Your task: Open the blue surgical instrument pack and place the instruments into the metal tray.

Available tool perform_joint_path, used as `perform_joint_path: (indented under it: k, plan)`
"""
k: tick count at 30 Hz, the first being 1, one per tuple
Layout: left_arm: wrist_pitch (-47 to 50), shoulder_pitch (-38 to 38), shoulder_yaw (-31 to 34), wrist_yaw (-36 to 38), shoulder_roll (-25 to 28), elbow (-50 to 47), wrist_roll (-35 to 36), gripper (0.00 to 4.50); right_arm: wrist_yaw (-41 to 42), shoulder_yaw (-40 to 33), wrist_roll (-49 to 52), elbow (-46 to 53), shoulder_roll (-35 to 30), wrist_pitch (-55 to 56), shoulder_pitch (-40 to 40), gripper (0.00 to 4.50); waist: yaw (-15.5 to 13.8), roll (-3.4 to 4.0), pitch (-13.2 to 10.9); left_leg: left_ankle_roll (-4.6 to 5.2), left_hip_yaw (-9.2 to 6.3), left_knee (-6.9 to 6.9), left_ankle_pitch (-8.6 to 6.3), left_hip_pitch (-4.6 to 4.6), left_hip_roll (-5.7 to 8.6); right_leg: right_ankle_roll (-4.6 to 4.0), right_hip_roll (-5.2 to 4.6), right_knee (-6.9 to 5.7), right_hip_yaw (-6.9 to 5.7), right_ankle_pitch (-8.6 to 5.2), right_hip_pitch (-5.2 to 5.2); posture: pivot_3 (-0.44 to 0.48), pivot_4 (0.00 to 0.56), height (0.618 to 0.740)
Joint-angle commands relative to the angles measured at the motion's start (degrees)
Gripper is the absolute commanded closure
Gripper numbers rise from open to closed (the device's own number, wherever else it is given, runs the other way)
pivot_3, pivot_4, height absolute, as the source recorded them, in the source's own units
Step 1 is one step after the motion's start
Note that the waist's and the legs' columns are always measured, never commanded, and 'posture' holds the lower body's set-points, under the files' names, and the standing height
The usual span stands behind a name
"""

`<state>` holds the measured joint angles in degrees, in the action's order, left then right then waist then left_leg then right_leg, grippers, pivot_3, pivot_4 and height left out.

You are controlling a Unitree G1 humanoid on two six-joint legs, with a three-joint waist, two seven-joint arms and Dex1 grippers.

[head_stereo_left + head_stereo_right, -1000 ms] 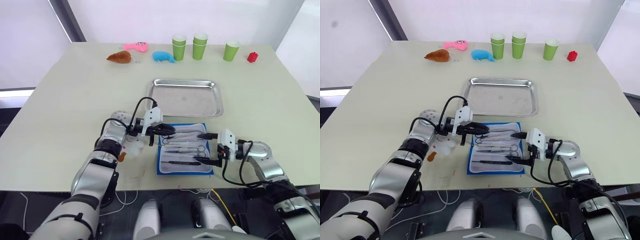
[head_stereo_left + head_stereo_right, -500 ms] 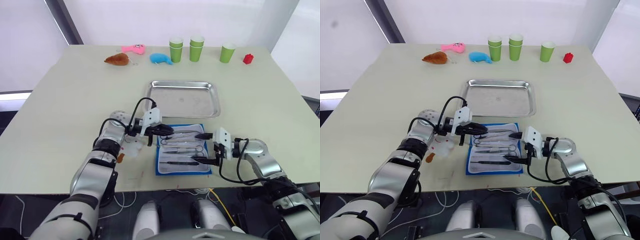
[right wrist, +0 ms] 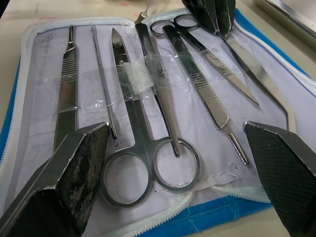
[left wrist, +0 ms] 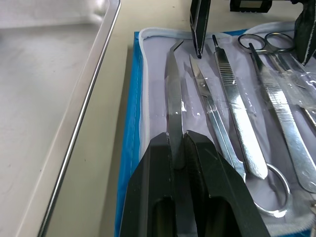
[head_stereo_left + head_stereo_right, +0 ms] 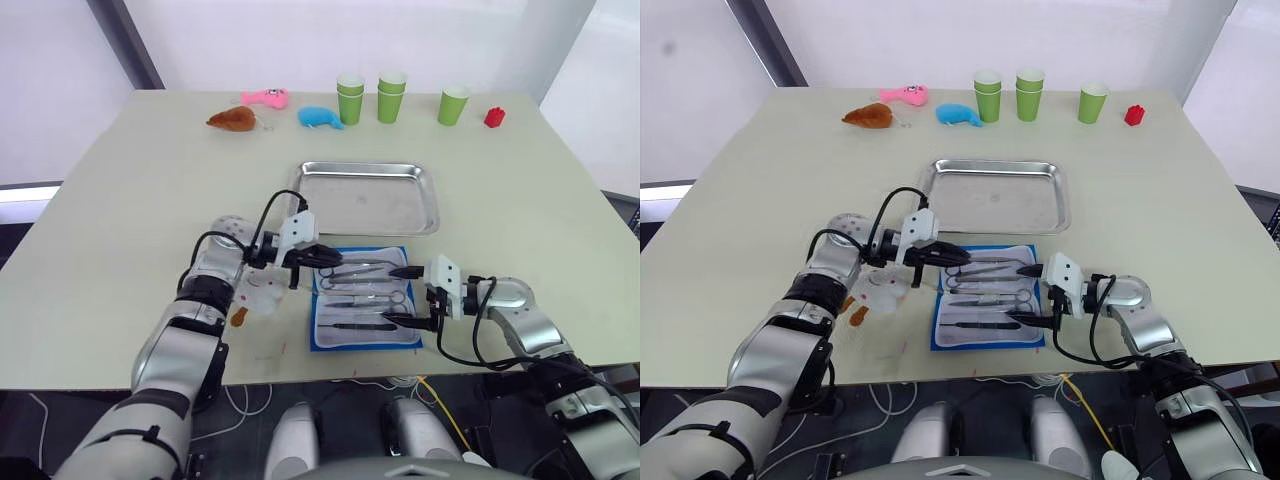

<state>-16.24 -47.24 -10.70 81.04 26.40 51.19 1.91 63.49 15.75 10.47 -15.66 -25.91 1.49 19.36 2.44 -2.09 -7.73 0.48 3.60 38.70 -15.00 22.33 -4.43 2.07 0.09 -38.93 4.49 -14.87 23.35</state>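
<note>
The blue surgical instrument pack [image 5: 365, 312] lies open near the table's front edge, with its pale lining up. Several instruments [image 3: 143, 138] lie in a row on it: ring-handled scissors, forceps and a thin probe. My left gripper [image 4: 181, 140] is shut on a thin curved metal instrument [image 4: 174, 106] at the pack's far edge, the edge nearest the tray. My right gripper [image 3: 174, 129] stands open at the pack's right end, one finger [image 3: 69, 177] on each side of the row. The metal tray [image 5: 433, 200] lies just beyond the pack, with nothing in it.
Green cups [image 5: 392, 97] stand along the table's far edge, with a red block [image 5: 492, 117] at the right. A blue whale toy [image 5: 320, 117], a pink toy [image 5: 263, 98] and a brown toy [image 5: 232, 120] lie at the far left. A white plush toy lies by my left wrist.
The head views have shifted a little. My left gripper has drawn slightly to the left, still shut on the curved instrument. The right gripper stays open at the pack.
</note>
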Motion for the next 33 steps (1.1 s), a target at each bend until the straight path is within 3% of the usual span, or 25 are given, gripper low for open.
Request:
perform_joint_path:
  k: [1,19,33]
  plan:
    - [1.34,-0.91,3.28,-1.33,3.15,-3.28,1.87,4.43,-0.90,4.04,-6.23,-5.48,-1.90,-3.65,-3.41,0.00,0.00,0.00,0.00,0.00,0.00,0.00,0.00,0.00,0.00,-0.02,0.00,0.00,0.00,-0.01,0.00,0.000,0.150,0.739]
    - [8.04,-0.90,3.67,-0.79,5.87,-10.79,2.73,4.43,-0.98,4.67,-6.32,-5.34,-1.51,-4.51,-3.65,0.00,0.01,0.00,-0.02,0.00,0.00,0.00,0.00,0.00,-0.01,-0.10,0.00,0.00,0.00,-0.06,0.01,0.000,0.150,0.739]
    - [11.17,0.89,5.91,-2.20,5.11,-15.92,6.43,4.43,-0.70,4.99,-6.52,-5.62,-1.71,-5.21,-3.63,0.00,-0.01,-0.01,-0.02,0.00,0.00,0.00,0.00,0.00,-0.01,-0.12,-0.01,0.01,0.01,-0.08,0.01,0.000,0.150,0.739]
